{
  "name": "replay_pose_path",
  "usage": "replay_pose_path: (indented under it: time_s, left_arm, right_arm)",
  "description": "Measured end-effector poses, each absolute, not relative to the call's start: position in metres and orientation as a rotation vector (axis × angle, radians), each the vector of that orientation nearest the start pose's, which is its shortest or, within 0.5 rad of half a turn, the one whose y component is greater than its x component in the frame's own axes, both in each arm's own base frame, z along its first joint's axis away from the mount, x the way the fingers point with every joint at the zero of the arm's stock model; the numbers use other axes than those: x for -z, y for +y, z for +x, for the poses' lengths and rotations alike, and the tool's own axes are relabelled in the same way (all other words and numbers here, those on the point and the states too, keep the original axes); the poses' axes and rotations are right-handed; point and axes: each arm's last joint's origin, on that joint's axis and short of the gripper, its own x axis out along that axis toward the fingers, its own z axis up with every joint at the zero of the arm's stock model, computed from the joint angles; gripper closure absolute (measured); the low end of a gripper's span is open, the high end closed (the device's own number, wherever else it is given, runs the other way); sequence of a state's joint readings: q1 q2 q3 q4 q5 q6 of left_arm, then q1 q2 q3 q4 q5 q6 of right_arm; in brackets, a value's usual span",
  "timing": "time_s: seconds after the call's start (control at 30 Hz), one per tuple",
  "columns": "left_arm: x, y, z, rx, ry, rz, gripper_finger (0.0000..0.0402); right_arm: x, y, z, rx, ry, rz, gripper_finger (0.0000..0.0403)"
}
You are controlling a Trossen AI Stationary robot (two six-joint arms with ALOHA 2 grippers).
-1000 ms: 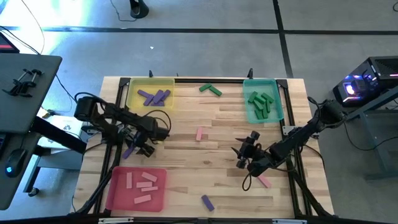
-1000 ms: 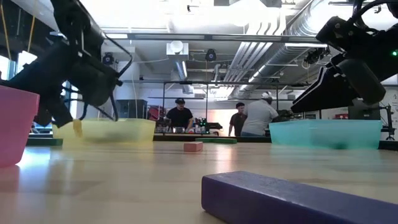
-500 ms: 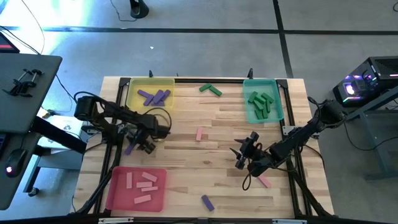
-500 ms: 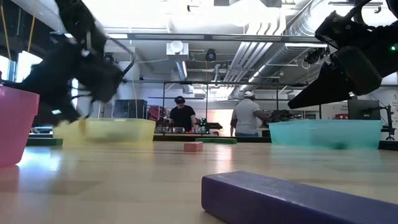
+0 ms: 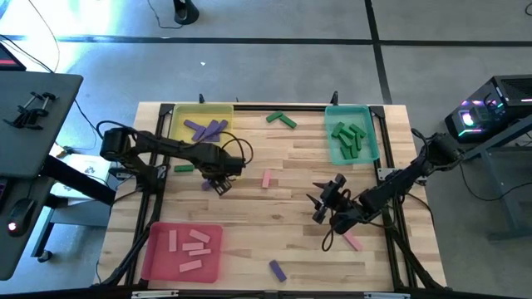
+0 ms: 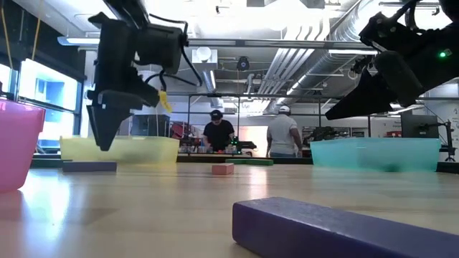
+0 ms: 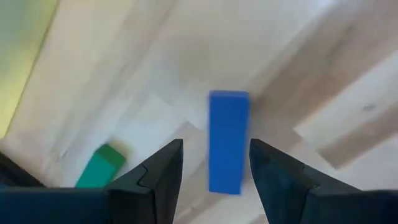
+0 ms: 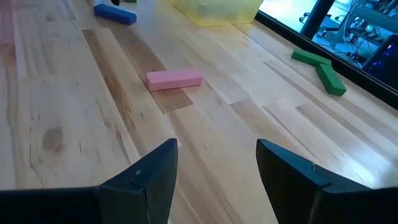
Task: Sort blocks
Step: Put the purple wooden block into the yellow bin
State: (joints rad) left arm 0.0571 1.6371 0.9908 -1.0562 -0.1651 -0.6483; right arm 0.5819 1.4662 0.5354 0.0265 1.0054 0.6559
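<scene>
L gripper (image 5: 221, 184) over table centre-left, fingers spread, empty, purple block (image 5: 206, 185) flat on wood at its 9 o'clock, green block (image 5: 184, 169) near L edge, R gripper (image 5: 321, 208) fingers apart, empty, open wood around pink block (image 5: 267, 178)

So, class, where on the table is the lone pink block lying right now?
In the high view the pink block lies flat near the table's middle, between the left gripper and the right gripper.

Bright overhead light, ceiling glare in low view, left wrist view motion-blurred, soft shadows
</scene>
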Motion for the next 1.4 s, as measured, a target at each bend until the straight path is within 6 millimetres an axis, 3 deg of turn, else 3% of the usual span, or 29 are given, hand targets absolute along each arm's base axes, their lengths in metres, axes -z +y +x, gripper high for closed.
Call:
replay_pose_path:
  time_s: [0.33,0.5,0.6,0.7,0.77,0.83,1.03,1.2,1.4]
  left_arm:
    - [-0.137,0.040,0.245,-0.577,1.529,-0.550,0.0229]
    - [-0.131,0.043,0.243,-0.552,1.495,-0.561,0.0232]
    - [-0.131,0.044,0.243,-0.543,1.501,-0.533,0.0256]
    - [-0.133,0.042,0.245,-0.530,1.504,-0.474,0.0306]
    - [-0.137,0.040,0.248,-0.521,1.506,-0.426,0.0332]
    - [-0.143,0.037,0.252,-0.526,1.491,-0.362,0.0332]
    - [-0.196,0.042,0.264,-0.613,1.327,-0.177,0.0332]
    - [-0.236,0.088,0.254,-0.736,1.192,-0.187,0.0332]
    - [-0.242,0.165,0.220,-0.918,1.178,-0.359,0.0332]
  right_arm:
    - [-0.139,0.112,0.213,0.558,0.468,0.053,0.0199]
    - [-0.140,0.113,0.213,0.547,0.466,0.104,0.0199]
    - [-0.141,0.113,0.215,0.544,0.449,0.136,0.0199]
    - [-0.143,0.115,0.216,0.537,0.423,0.177,0.0199]
    - [-0.145,0.117,0.218,0.526,0.399,0.206,0.0199]
    - [-0.147,0.120,0.219,0.507,0.376,0.234,0.0199]
    - [-0.154,0.134,0.217,0.436,0.316,0.296,0.0199]
    - [-0.158,0.141,0.216,0.408,0.270,0.338,0.0199]
    - [-0.162,0.144,0.217,0.393,0.244,0.371,0.0199]
